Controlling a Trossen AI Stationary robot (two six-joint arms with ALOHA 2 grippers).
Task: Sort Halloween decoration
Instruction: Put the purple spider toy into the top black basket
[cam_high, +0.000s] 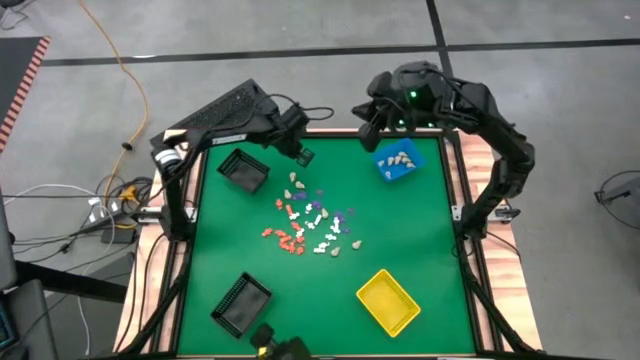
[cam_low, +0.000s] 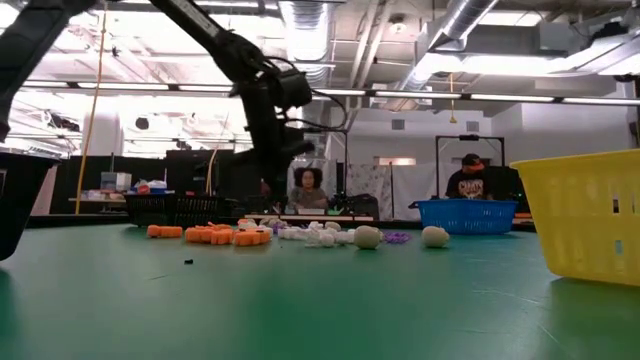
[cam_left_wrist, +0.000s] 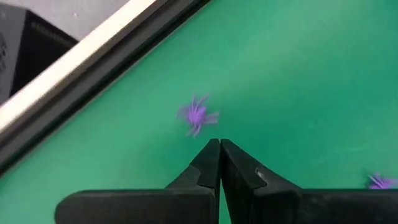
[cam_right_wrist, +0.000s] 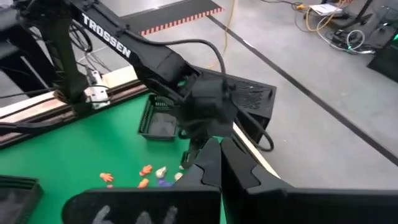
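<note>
Left gripper is seen with its fingers pressed together and nothing between them, hanging over the green table at about 11 o'clock from the table's middle. In its wrist view the closed fingertips are poised above bare green felt, with one purple piece lying just beyond them and a second purple piece at the edge of the picture.

Right gripper is held shut and empty above the far table edge at about 12 o'clock, beside the blue bin. Its own closed fingers are shown in the right wrist view, with the left arm across the table beyond them.

Halloween decoration is scattered in a loose cluster at the middle of the table: orange pieces toward 8 o'clock, white pieces at the centre, purple ones toward 3 o'clock and beige ones toward 11 o'clock. More beige pieces are seen inside the blue bin at 1 o'clock.

Around the cluster, a black bin is placed at 10 o'clock, another black bin at 7 o'clock, and a yellow bin at 5 o'clock. All bins are set well apart from the cluster.

In the low view, two people are visible in the room behind the table.
</note>
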